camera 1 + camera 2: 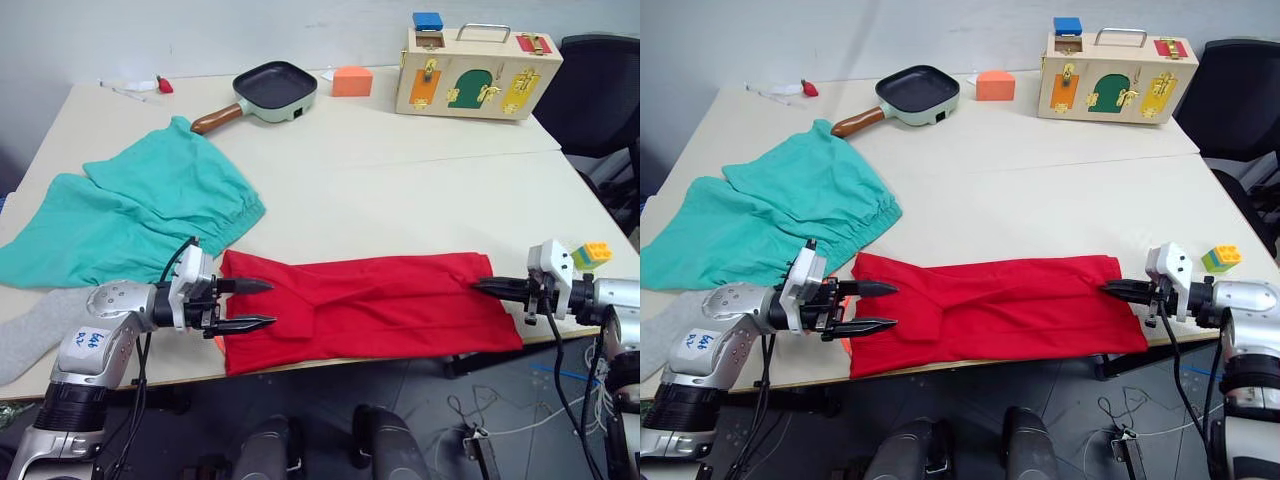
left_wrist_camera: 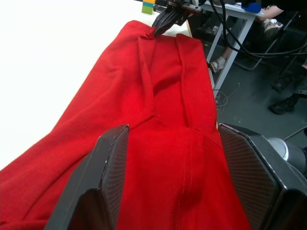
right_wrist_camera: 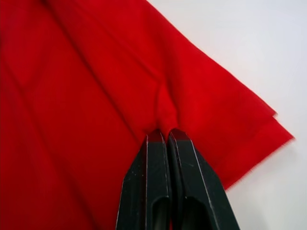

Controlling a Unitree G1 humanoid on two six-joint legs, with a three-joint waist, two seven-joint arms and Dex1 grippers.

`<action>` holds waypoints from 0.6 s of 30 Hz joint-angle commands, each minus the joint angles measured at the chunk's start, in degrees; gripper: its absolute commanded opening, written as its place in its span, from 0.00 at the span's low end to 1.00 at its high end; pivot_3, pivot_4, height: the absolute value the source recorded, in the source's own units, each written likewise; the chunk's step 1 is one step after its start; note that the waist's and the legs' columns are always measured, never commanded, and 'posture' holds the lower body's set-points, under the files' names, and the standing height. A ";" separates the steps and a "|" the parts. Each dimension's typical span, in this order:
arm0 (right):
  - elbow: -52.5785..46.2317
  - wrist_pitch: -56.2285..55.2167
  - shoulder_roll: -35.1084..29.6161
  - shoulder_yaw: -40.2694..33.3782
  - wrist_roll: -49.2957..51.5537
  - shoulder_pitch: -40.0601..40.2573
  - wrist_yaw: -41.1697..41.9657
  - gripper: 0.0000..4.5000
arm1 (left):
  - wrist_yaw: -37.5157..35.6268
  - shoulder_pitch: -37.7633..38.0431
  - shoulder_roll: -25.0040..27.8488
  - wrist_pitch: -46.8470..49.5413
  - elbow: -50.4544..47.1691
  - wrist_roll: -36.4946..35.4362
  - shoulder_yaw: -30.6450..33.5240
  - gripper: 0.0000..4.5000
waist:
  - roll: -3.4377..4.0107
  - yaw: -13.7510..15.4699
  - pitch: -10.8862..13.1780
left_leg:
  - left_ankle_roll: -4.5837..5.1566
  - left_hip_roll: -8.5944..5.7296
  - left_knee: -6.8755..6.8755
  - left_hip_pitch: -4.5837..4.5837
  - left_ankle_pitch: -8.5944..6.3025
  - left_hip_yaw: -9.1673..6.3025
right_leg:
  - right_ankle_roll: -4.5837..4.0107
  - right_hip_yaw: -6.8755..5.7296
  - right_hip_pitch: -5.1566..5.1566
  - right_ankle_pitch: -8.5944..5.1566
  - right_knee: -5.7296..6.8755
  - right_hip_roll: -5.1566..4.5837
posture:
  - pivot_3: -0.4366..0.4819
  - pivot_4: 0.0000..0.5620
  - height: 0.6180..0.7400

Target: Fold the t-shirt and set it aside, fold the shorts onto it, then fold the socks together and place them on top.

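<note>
The t-shirt (image 1: 370,305) is folded lengthwise only, pinched by the right gripper (image 1: 484,287), the left gripper (image 1: 262,304) spread wide; shorts (image 1: 130,215) and socks (image 1: 25,330) remain untouched

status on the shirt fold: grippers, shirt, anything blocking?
Left gripper open at one shirt end. Right gripper shut, pinching the bright red cloth t-shirt. Teal-green shorts alongside, not blocking.
</note>
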 commanded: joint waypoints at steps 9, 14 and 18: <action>-10.33 12.60 -7.02 -4.46 7.76 7.33 4.72 0.58 | -0.05 0.65 0.71 -0.75 0.23 0.41 1.27 0.69 | 0.03 0.38 -0.01 | 0.03 -0.05 0.00 -0.02 0.01 -0.04 | 0.00 -0.03 0.03 0.00 -0.02 -0.08 | 0.48 0.27 1.00; -27.35 35.01 -12.98 -7.49 18.89 9.91 6.08 0.73 | 1.99 0.97 0.85 3.72 -2.32 -2.82 3.95 0.69 | 0.09 -0.03 -0.04 | -0.02 0.03 -0.01 0.00 -0.02 -0.12 | -0.02 -0.03 0.02 -0.01 -0.02 -0.06 | 0.48 0.27 1.00; -31.68 36.26 -8.47 -4.18 18.16 5.25 0.42 0.50 | 7.57 -3.49 -2.90 3.80 -1.59 -0.81 2.40 0.55 | 0.04 0.26 -0.07 | -0.06 0.07 -0.01 0.02 -0.04 -0.15 | -0.02 -0.07 0.03 -0.01 -0.02 -0.06 | 0.48 0.27 1.00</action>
